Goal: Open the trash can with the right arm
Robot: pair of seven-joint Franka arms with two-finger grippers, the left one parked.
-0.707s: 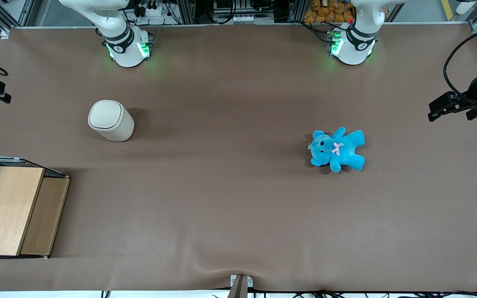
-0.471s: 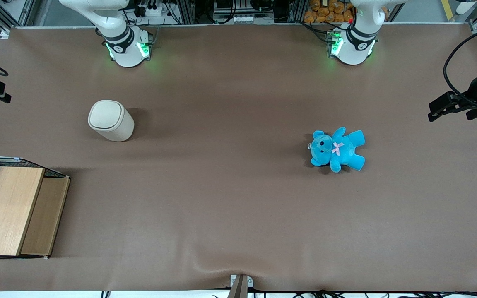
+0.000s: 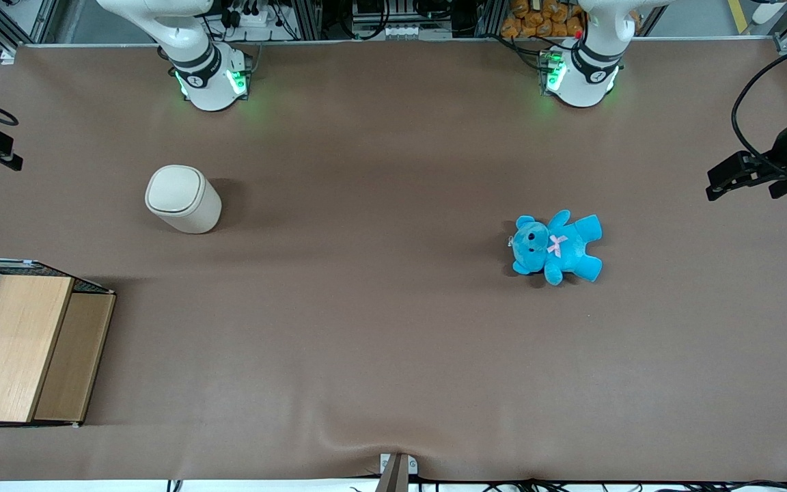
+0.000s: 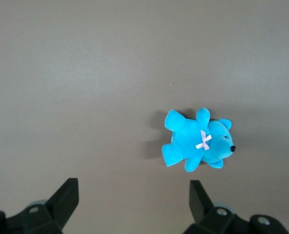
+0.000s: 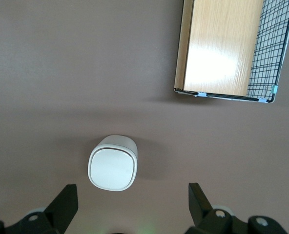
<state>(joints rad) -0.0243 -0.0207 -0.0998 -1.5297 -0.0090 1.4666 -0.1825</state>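
Trash can [image 5: 113,168] upright, below open end effector [image 5: 131,202]

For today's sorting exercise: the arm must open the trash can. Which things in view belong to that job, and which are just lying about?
Belongs to the job:
trash can, lid shut
gripper, open, high above the can

Just lying about:
blue teddy
wooden box with wire mesh

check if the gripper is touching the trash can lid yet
Apart. In the right wrist view the open gripper hangs above the trash can, brown table showing between each finger and the shut lid.
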